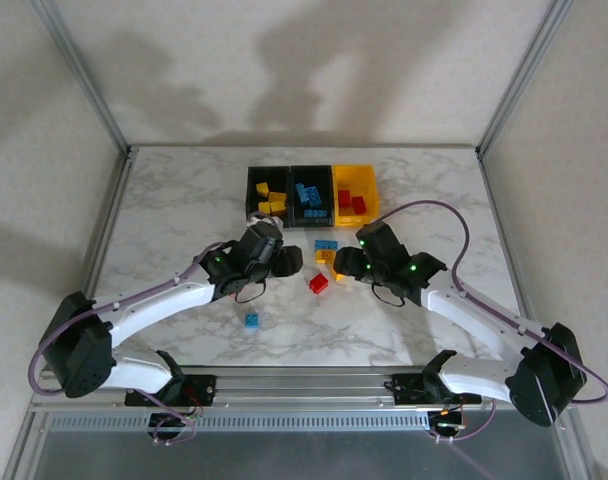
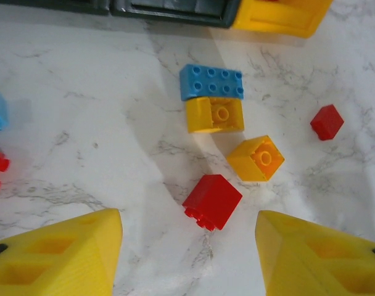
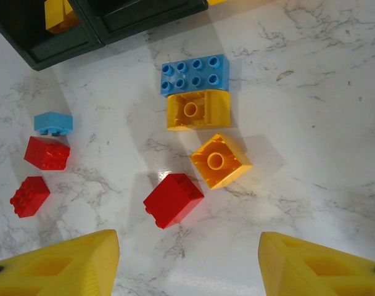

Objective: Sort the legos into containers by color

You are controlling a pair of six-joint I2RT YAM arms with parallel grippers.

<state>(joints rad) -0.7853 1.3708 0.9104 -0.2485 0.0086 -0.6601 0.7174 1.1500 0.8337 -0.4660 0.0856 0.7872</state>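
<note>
Left gripper (image 2: 187,262) and right gripper (image 3: 187,265) hung spread, empty, above loose red lego (image 2: 212,200) on table (image 1: 174,230) near containers (image 1: 290,172), seemingly lined up so one could pinch it.

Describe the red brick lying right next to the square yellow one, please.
The red brick is a small, blocky piece of glossy plastic, plain red all over. It lies tipped on its side on the white marbled table, its studs pointing sideways rather than up. The square yellow brick is its nearest neighbour, close by with a narrow gap showing between them. Nothing holds it or rests on it.
</note>
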